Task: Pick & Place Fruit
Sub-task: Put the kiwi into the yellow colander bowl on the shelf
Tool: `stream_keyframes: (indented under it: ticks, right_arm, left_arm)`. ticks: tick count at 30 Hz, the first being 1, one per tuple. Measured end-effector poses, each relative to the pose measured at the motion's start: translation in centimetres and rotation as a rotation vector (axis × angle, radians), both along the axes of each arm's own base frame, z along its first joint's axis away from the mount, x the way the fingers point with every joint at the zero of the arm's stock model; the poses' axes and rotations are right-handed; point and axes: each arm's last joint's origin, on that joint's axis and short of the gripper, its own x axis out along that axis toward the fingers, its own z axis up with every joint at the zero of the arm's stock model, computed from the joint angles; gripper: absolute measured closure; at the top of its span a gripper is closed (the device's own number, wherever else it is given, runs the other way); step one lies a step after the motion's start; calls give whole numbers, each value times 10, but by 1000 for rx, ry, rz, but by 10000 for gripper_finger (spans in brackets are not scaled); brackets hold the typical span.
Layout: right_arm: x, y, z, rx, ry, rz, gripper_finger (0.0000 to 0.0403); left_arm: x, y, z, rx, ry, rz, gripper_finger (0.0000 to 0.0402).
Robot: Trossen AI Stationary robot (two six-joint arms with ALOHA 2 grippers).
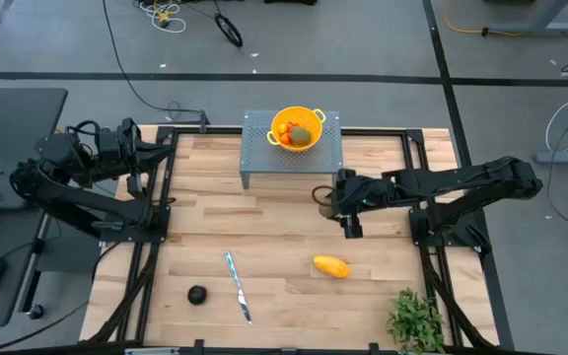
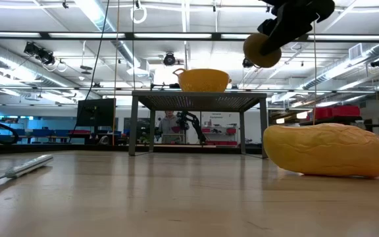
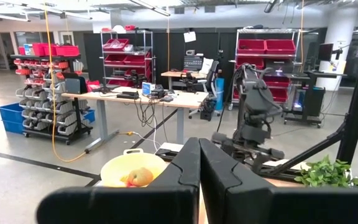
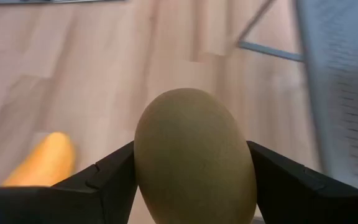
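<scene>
Fruit first: you have one olive-green oval fruit [image 4: 194, 155] clamped between the right gripper's [image 1: 325, 197] two dark fingers, which press on its two sides. It hangs in the air above the pale wooden table [image 1: 274, 247], just in front of the grey perforated metal stand [image 1: 254, 148] and off that stand's right front corner. From table height you can see it as a green-brown ball [image 2: 262, 50] lifted higher than the stand's top.

On the stand sits the yellow two-handled colander bowl [image 1: 311, 115]. Inside it you can make out a second olive-green oval [image 1: 303, 133] and small orange-red pieces [image 1: 282, 129] lying against it.

Farther from the stand, toward the table's front, the yellow-orange oblong fruit [image 1: 331, 266] lies flat on the wood, in front of the held fruit and well apart from the stand. The slim silver knife [image 1: 238, 287] lies to the stand's front as well, roughly below its left end, with the dark near-black round fruit [image 1: 197, 294] just beyond the knife on the left. The leafy green plant [image 1: 417, 318] stands at the front right corner, the farthest thing from the stand.

Your left gripper [image 3: 199, 177] waits up off the table's left edge, level with the stand, its fingers pressed together on nothing.
</scene>
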Motion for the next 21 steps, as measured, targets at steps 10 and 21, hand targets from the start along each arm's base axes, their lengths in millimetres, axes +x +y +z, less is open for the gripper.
stream_keyframes:
  ticks: [10,21]
  right_arm:
    - [-30,-9,32,-91,-151,-130,130]
    - [-61,-16,57,-49,-289,-212,130]
  left_arm:
    - [0,0,0,-2,-1,0,400]
    - [0,0,0,-2,-1,0,400]
